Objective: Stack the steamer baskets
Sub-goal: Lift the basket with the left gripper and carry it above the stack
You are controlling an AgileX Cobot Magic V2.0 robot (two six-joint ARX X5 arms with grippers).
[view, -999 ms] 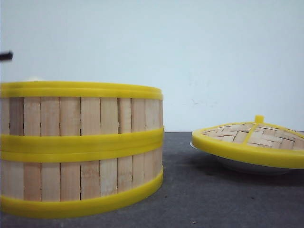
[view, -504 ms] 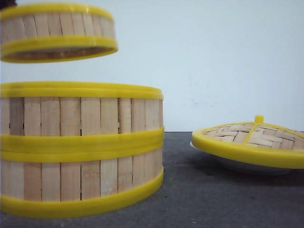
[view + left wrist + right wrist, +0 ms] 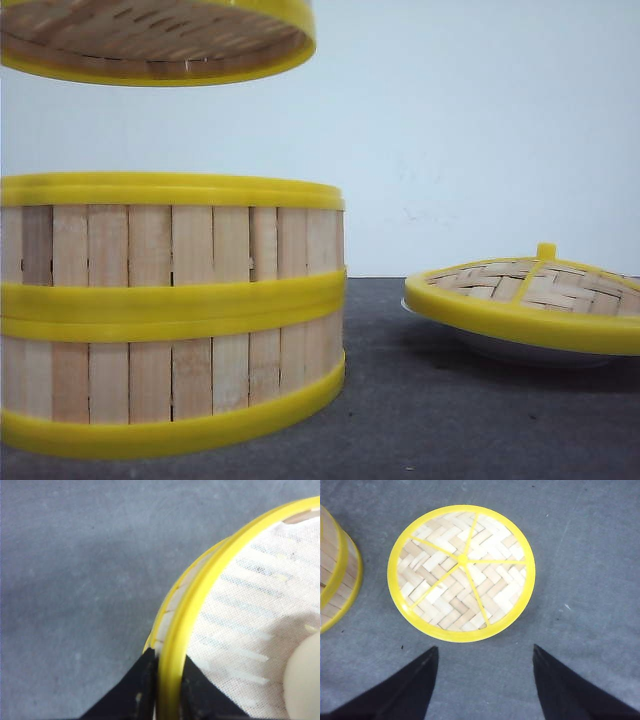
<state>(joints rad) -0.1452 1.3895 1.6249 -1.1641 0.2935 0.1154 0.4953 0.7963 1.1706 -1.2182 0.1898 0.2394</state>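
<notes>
The left gripper (image 3: 167, 680) sits at the rim of a round, shallow steamer basket of pale bamboo slats with yellow plastic rims (image 3: 150, 40), its 2 black fingers (image 3: 132, 690) pinching the yellow rim, 1 outside the wall and 1 inside. In the front view this lifted basket hangs in the air at the upper left, directly above and well apart from the stack of 2 matching bamboo-and-yellow steamer baskets (image 3: 170, 310) standing on the dark grey worktop (image 3: 450, 420); its slatted underside shows from below. The left wrist view shows a white mesh liner (image 3: 240, 630) inside the held basket and a pale round lump (image 3: 305, 680) on it.

The right gripper (image 3: 482, 680) hovers above the worktop with its fingers spread wide and holding nothing. Beyond them lies the domed woven-bamboo lid with a yellow rim and knob (image 3: 462, 572), resting on a shallow white plate (image 3: 510, 348) to the right of the stack.
</notes>
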